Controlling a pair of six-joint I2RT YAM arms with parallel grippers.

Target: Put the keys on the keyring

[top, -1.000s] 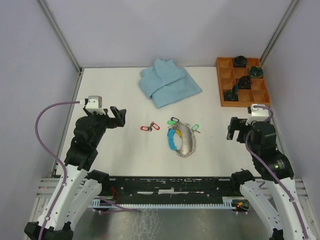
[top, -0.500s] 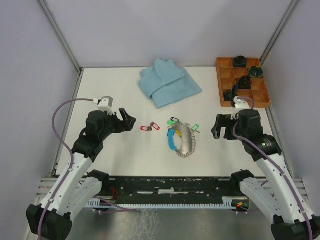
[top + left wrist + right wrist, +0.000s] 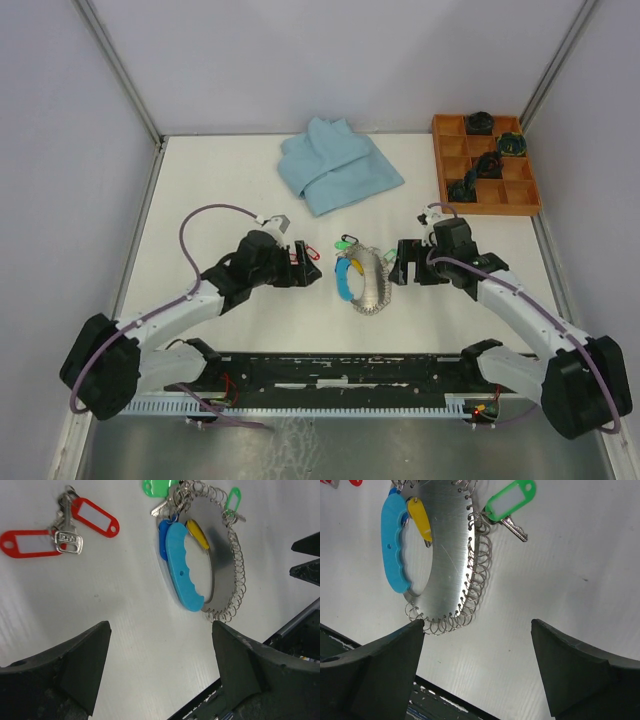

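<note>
The keyring [image 3: 370,281] lies flat mid-table, a grey metal crescent edged with wire coils, with a light-blue segment [image 3: 182,567] on its left. Green-tagged keys [image 3: 512,500] and blue and yellow tags hang at its far end. A loose silver key with two red tags [image 3: 67,532] lies left of the ring. My left gripper [image 3: 300,265] is open just beside those red tags, over bare table [image 3: 160,630]. My right gripper [image 3: 405,262] is open beside the ring's right edge, its left finger close to the coils [image 3: 477,625]. Neither holds anything.
A folded light-blue cloth [image 3: 338,165] lies at the back centre. A wooden compartment tray [image 3: 521,192] with dark objects stands at the back right. A black rail [image 3: 330,365] runs along the near table edge between the arm bases.
Both arms have stretched inward. The left gripper moved right up to the red-tagged key, and the right gripper moved left up to the keyring. Both stay open.
</note>
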